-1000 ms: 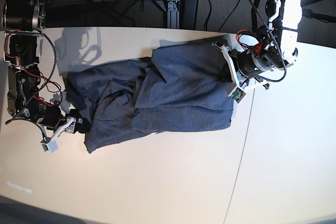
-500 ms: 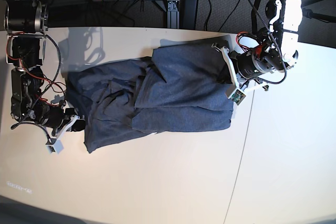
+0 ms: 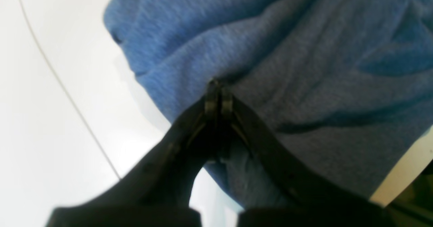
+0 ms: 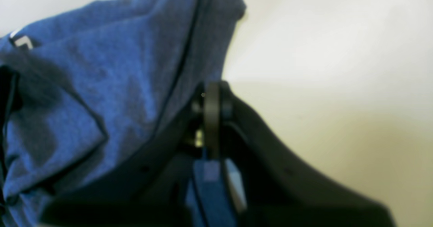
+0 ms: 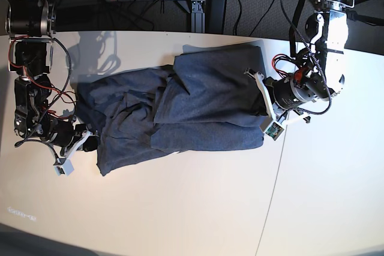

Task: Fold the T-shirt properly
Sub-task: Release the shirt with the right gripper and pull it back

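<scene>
**Shirt partly folded, right tool pinched on its edge**

Left wrist view: the left tool (image 3: 216,96) has its jaws pressed together, and the tips hover above the T-shirt (image 3: 304,51) close to one rounded corner of the cloth. No fabric bunches at the tips, so I judge it to be empty rather than clamped on the shirt. The pale bench (image 3: 50,118) shows bare beside that corner.

Right wrist view: the right tool (image 4: 211,118) is likewise closed, with a strip of blue cloth caught between the jaws lower down. The T-shirt (image 4: 84,101) lies crumpled in loose folds to one side of it, a seam line running past the tips. The picture is soft, so how much cloth is caught cannot be told.

Base view: the T-shirt (image 5: 198,112) lies across the middle of the bench (image 5: 180,208). The half near the left tool (image 5: 264,103) is laid over in a fairly flat layer; the half near the right tool (image 5: 90,142) is rumpled and spreads wider. By my reading, a first fold is down, but the wrinkled end needs smoothing and the remaining folds are not yet made.
</scene>
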You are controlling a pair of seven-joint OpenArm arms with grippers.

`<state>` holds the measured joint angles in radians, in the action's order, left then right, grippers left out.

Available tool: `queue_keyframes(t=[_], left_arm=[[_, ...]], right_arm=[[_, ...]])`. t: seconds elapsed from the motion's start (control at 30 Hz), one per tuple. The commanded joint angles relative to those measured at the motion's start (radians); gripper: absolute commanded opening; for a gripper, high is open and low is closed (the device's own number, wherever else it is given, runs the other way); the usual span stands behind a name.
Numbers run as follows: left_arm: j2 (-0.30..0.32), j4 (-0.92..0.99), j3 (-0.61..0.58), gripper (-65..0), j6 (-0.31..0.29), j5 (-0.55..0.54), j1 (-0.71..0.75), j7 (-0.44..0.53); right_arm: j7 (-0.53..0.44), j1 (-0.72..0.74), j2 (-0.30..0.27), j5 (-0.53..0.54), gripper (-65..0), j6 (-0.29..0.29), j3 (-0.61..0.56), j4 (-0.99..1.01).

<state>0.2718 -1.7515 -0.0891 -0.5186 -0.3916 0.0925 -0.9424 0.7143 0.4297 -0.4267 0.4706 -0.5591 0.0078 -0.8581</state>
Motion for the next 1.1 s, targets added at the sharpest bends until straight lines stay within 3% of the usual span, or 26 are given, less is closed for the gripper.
queue_keyframes(t=[0.0,0.1,0.33,0.57,0.93,1.07], left_arm=[[0.009,-0.014,0.024,-65.0,0.009,-0.034,-0.015,0.014],[0.009,-0.014,0.079,-65.0,0.006,-0.082,-0.014,0.010],[0.009,-0.014,0.150,-65.0,-0.003,-0.087,-0.005,-0.008],[0.008,-0.014,0.149,-65.0,-0.025,-0.105,0.040,-0.019],[0.008,-0.014,0.149,-65.0,-0.026,-0.099,0.101,-0.015],[0.009,-0.014,0.149,-65.0,-0.025,-0.080,0.102,-0.012]], right_arm=[[0.044,0.005,-0.014,-0.042,-65.0,-0.020,-0.003,0.002],[0.044,0.008,-0.019,0.031,-65.0,-0.021,-0.003,-0.001],[0.050,0.010,-0.045,0.132,-65.0,-0.021,-0.003,-0.095],[0.141,0.010,-0.064,0.166,-65.0,-0.021,-0.003,-0.261],[0.151,0.010,-0.105,0.210,-65.0,-0.021,-0.003,-0.354],[0.207,0.010,-0.105,0.210,-65.0,-0.021,-0.003,-0.377]])
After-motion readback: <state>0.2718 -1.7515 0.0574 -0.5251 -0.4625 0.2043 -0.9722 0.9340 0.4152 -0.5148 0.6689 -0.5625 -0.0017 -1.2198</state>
